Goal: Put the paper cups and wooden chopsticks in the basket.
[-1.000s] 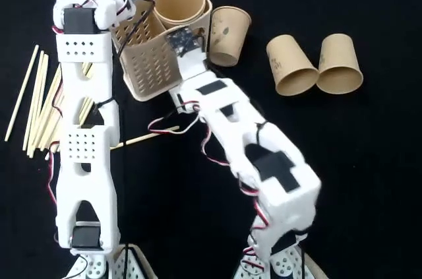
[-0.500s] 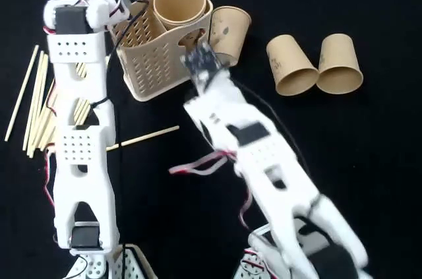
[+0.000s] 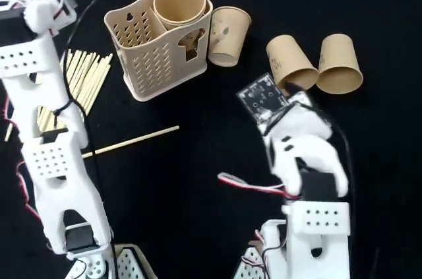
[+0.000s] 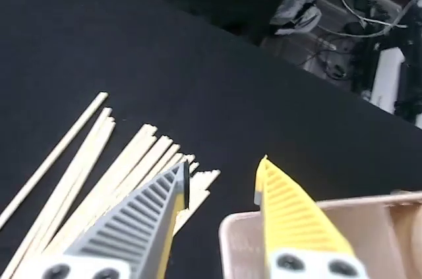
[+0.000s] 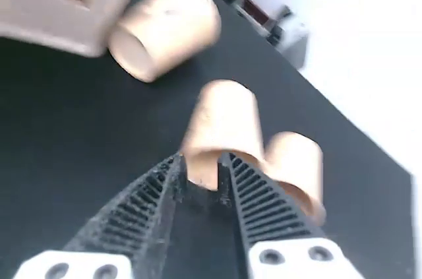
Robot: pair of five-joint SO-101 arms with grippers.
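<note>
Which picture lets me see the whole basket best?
The high view: the whole basket is there, with a cup standing inside it. The left wrist view catches one corner of it, and the right wrist view a piece of its side.

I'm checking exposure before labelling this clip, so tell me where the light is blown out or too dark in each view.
High view: the black table swallows shadows, while the white arms read bright. Left wrist view: even light, and the pale chopsticks stand out clearly against the dark table. Right wrist view: the background beyond the paper cups is washed out to plain white.
</note>
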